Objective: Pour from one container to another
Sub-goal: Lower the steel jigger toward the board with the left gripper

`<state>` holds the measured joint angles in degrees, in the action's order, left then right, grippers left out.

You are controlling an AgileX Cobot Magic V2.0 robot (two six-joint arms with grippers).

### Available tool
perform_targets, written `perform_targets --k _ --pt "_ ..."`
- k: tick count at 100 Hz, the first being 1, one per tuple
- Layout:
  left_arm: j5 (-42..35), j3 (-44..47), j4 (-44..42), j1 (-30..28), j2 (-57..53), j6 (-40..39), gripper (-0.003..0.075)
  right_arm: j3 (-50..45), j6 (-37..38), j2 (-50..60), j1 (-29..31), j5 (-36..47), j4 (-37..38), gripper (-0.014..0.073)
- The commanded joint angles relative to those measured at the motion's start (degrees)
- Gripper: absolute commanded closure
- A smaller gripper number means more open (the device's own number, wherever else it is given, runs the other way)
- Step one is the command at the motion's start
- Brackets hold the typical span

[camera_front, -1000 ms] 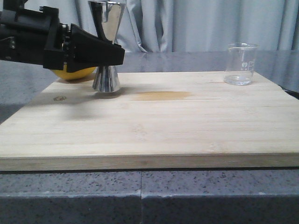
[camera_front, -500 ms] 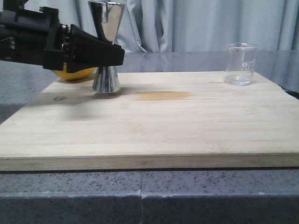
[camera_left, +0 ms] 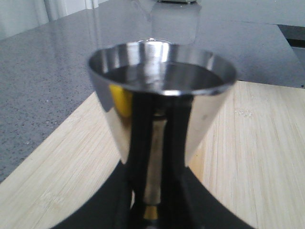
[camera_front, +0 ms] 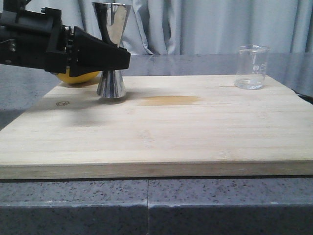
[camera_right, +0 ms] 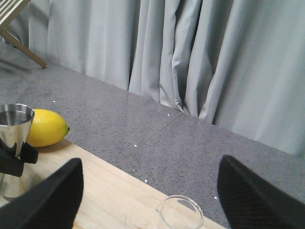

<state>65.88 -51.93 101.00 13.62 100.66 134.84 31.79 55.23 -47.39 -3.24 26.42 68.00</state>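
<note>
Barely anything has moved in the last second: my left claw (camera_front: 116, 58) has held its place at the jigger (camera_front: 112, 49), with only the faintest settling, and the beaker (camera_front: 252, 67) hasn't budged.

So here I am, left claw clamped round the jigger's narrow waist. My wrist camera shows the black fingers (camera_left: 143, 157) pressed on either side of it, right where the gold band (camera_left: 151, 212) peeks out. That's the sensible place to grab: the waist is the thinnest part, and the flared cups above and below should stop it slipping. The jigger is held upright, its base just above the board (camera_front: 161, 132) at the back left corner, mouth up and open, ready to receive.

A lemon (camera_front: 78, 77) sits just behind my claw, on the board's back left corner. Not my business.

Over on the far right back of the board stands the beaker, upright, well apart from the jigger. There looks to be a little clear liquid at its bottom, though I can't be sure. My right claw (camera_right: 150, 191) hovers spread wide above it, fingers parted, gripping nothing, the beaker's rim (camera_right: 180, 210) between them and below.

My read: I'm steadying the receiver while the right comes down for the beaker. Nothing poured yet.
</note>
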Motion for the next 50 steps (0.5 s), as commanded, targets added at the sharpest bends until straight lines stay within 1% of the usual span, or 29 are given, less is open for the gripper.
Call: perform_targets --k 1,50 --pt "6.2 -1.1 3.4 -0.1 -2.3 -0.8 0.0739 1.5 -0.1 0.9 0.0 2.2 -1.3 0.0060" --pt "5.8 -1.1 2.0 -0.1 -2.3 -0.8 0.0739 1.5 -0.1 0.9 0.0 2.2 -1.3 0.0060"
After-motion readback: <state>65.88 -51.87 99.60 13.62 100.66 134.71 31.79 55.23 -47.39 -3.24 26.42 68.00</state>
